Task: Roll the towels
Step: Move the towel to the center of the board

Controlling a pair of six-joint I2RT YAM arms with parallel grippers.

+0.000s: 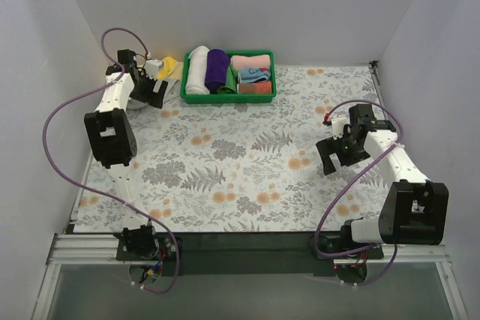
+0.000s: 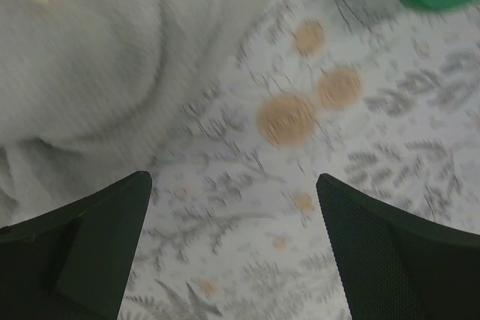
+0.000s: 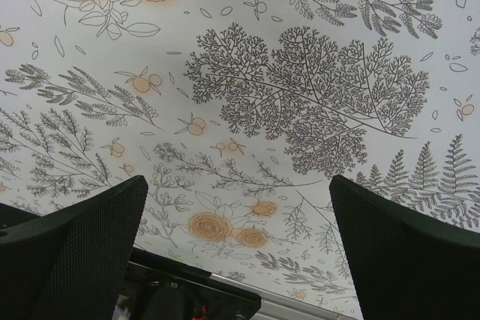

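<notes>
The left gripper hung low in the far-left corner of the floral-printed table covering, its black fingers spread wide with nothing between them. Just beyond its left finger lay the plain light grey cloth towel in a soft, rumpled heap rather than a roll. The pale yellow cloth towel sat at the far side of it, close to the back wall and just left of the green plastic basket. In the top view it looked loosely bunched, though the arm hid part of it. The right gripper hovered over bare printed covering on the right side, well apart from both towels, its fingers also spread and empty. As far as these views showed, neither towel had been rolled, though several rolled towels already lay in the basket. Each towel would likely need pulling out toward open table, flattening and rolling — the grey one being the closer to hand.
</notes>
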